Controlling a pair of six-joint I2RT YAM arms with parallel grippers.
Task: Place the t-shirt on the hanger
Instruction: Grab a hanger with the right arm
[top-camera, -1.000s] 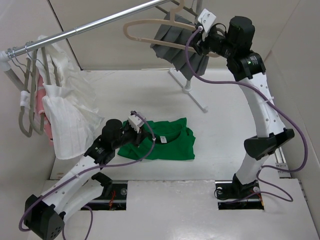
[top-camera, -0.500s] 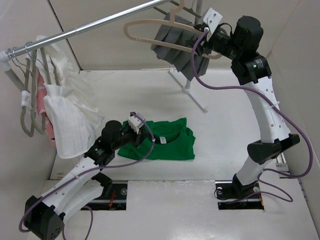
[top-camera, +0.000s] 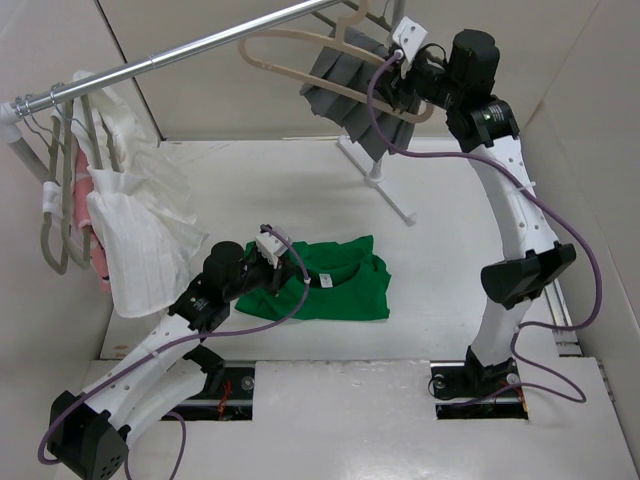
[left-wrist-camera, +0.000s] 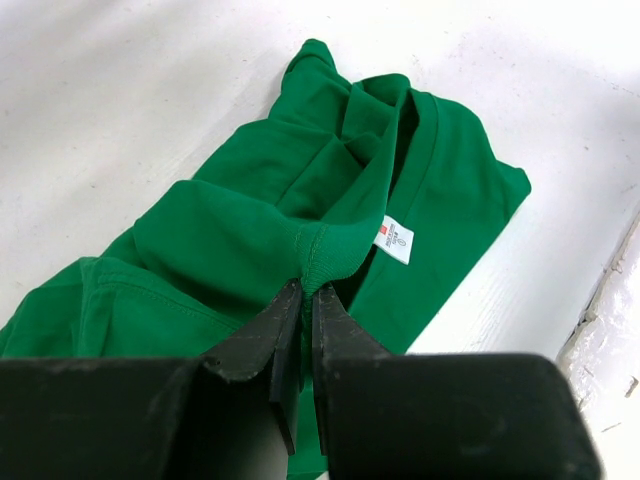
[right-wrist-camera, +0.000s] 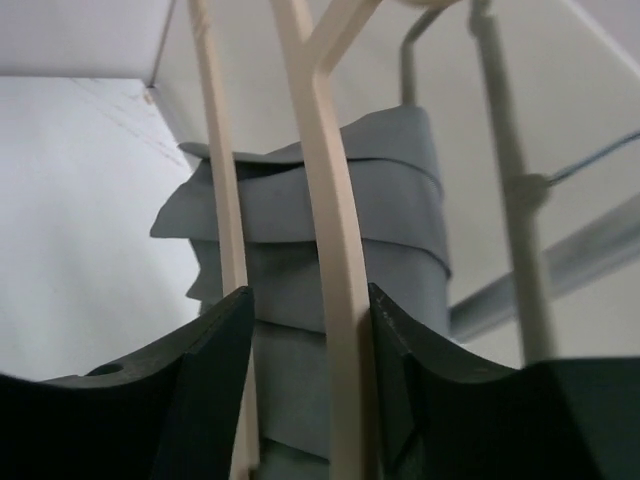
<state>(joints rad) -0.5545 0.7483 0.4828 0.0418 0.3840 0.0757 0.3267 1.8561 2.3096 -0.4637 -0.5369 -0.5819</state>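
Note:
The green t-shirt (top-camera: 345, 290) lies crumpled on the white table, its white neck label (left-wrist-camera: 397, 240) facing up. My left gripper (top-camera: 292, 276) (left-wrist-camera: 307, 292) is shut on the ribbed collar of the t-shirt (left-wrist-camera: 250, 220), low over the table. The cream hanger (top-camera: 285, 45) is up at the rail, tilted, its long arm pointing left. My right gripper (top-camera: 395, 82) (right-wrist-camera: 310, 300) is raised to it. One thin bar of the hanger (right-wrist-camera: 335, 200) runs between the jaws, the other bar behind the left finger.
A metal rail (top-camera: 180, 48) slopes across the top of the scene. A grey pleated cloth (top-camera: 345, 90) (right-wrist-camera: 330, 260) hangs just behind the hanger. White and pink garments (top-camera: 140, 230) hang at the left. The rack's white leg (top-camera: 385, 190) stands on the table behind the t-shirt.
The right arm swung right, then back left, and the hanger shifted left with it. The left arm and t-shirt have not moved.

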